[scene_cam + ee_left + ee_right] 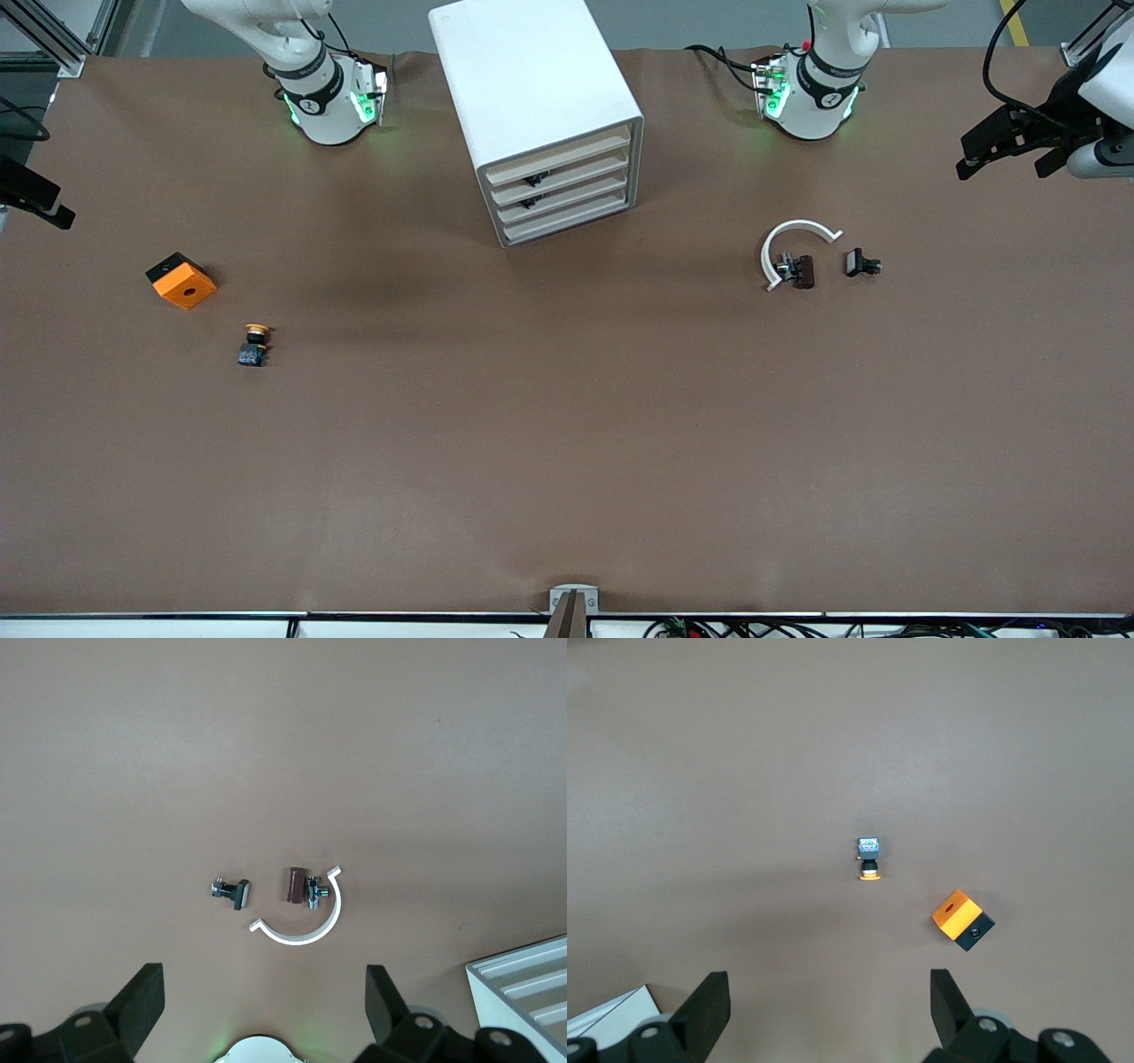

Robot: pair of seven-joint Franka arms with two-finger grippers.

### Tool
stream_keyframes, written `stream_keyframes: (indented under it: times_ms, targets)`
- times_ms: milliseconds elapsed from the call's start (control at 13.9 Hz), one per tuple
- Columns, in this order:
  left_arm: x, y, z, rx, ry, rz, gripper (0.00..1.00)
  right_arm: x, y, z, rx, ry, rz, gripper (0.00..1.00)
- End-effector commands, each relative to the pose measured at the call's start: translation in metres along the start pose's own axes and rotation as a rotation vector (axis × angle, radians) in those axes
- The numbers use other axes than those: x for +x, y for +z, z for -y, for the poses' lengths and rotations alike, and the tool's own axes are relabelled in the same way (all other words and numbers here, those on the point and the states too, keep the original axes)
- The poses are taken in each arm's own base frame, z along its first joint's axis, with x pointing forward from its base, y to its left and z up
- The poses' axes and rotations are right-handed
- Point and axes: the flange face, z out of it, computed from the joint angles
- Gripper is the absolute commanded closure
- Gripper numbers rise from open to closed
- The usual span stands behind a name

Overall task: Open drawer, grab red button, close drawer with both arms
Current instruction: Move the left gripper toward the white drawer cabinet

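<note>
The tall white cabinet point(532, 80) stands midway between the arm bases. All four of its drawers are shut. The drawer point(567, 173) is second from top, with a small dark mark on its beige front. The red-capped button is hidden. My left gripper point(263, 1001) is open and empty, high over the table by a white clip point(297, 939). It shows at the edge of the front view point(1005, 159). My right gripper point(830, 1001) is open and empty, high over the table by an orange-capped button point(869, 859). Part of that hand shows in the front view point(35, 199).
The orange-capped button point(255, 344) and an orange cube with a hole point(182, 280) lie toward the right arm's end. The white clip point(802, 224), a brown part point(803, 271) and a small black part point(859, 263) lie toward the left arm's end.
</note>
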Motion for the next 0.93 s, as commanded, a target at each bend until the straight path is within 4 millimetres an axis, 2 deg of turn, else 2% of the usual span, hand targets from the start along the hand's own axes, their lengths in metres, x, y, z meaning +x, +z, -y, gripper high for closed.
stream_keyframes:
  times_ms: [0, 288, 432, 719, 791, 863]
  targets:
    - [-0.001, -0.004, -0.003, 0.020, 0.005, 0.018, 0.00, -0.016, -0.001, 0.002, 0.004, 0.007, 0.006, 0.00]
    - [0.002, -0.001, 0.003, 0.016, -0.001, 0.025, 0.00, -0.015, -0.001, 0.002, 0.001, 0.003, 0.005, 0.00]
    - [0.006, 0.008, 0.003, 0.018, -0.009, 0.045, 0.00, -0.017, -0.005, 0.011, -0.004, -0.015, -0.010, 0.00]
    - [0.024, 0.050, -0.004, 0.015, -0.006, 0.166, 0.00, -0.017, -0.007, 0.017, -0.035, -0.032, -0.021, 0.00]
    - [0.029, 0.064, -0.009, 0.019, 0.001, 0.193, 0.00, -0.016, -0.007, 0.022, -0.036, -0.042, -0.027, 0.00]
    - [0.035, 0.078, -0.023, 0.027, 0.007, 0.221, 0.00, -0.017, -0.007, 0.026, -0.038, -0.048, -0.027, 0.00]
